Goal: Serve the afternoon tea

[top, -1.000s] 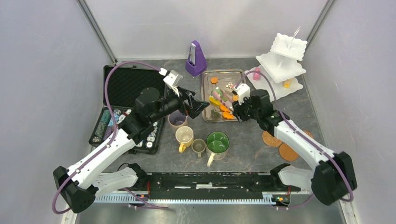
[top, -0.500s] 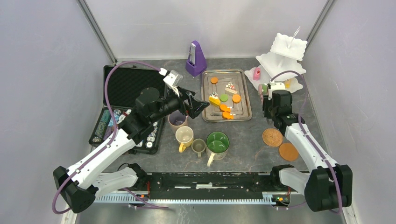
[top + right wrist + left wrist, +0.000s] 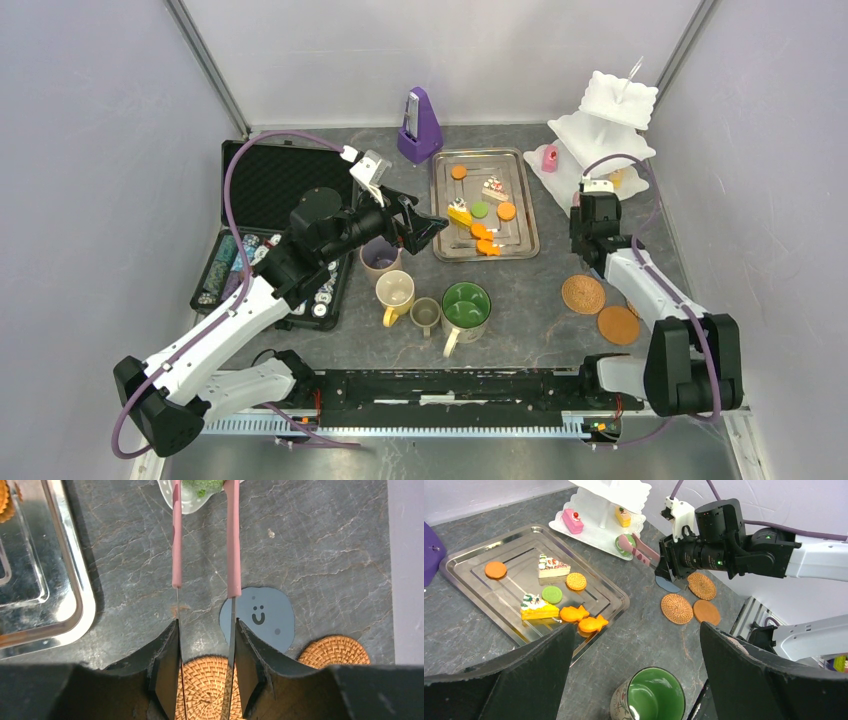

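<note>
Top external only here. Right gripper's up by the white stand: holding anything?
Observer: Yes. The right gripper is shut on pink tongs.
Operator: Anything at the tips?
Observer: A piece of broccoli sits between them, on the bottom tier of the white stand.
Operator: What's under the arm?
Observer: A blue-grey smiley disc, lying flat beside the cork coasters.

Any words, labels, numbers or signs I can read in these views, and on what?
No words, brands or numbers are readable.
Smiley face sign: on the blue-grey mat.
Poker chips: markings too small to read.
Metronome: scale too small to read.
</note>
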Controlling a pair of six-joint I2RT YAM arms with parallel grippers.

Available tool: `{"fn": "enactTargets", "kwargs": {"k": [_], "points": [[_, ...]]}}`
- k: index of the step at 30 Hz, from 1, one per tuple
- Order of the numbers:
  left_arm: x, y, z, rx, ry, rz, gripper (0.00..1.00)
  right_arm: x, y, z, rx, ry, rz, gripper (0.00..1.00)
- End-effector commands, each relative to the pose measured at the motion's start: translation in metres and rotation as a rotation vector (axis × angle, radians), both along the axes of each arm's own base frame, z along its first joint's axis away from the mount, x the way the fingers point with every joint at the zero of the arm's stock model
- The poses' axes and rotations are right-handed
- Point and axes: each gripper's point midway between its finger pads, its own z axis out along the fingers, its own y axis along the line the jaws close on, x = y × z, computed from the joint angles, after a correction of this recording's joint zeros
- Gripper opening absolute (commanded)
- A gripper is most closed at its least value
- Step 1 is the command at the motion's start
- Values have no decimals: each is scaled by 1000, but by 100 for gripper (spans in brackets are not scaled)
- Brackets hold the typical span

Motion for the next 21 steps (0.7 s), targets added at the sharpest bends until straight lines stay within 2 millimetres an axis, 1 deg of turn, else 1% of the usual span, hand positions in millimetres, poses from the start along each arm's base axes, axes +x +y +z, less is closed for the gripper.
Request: {"fn": "enactTargets", "kwargs": {"k": [1, 6, 13, 17, 19, 21], "points": [[-3, -1, 25, -28, -75, -16, 100, 33, -11, 33, -40, -139, -33, 21], [-3, 0, 25, -26, -76, -15, 100, 43, -16, 35, -45, -145, -41, 22], [-2, -1, 24, -23, -73, -14, 100, 61, -8, 29, 2, -150, -13, 23], [-1, -1, 23, -19, -72, -11, 100, 67, -6, 25, 8, -141, -3, 28], [-2, -1, 23, -20, -73, -11, 100, 67, -6, 23, 12, -136, -2, 29], [-1, -1, 22, -19, -72, -11, 100, 66, -6, 21, 13, -134, -1, 32]]}}
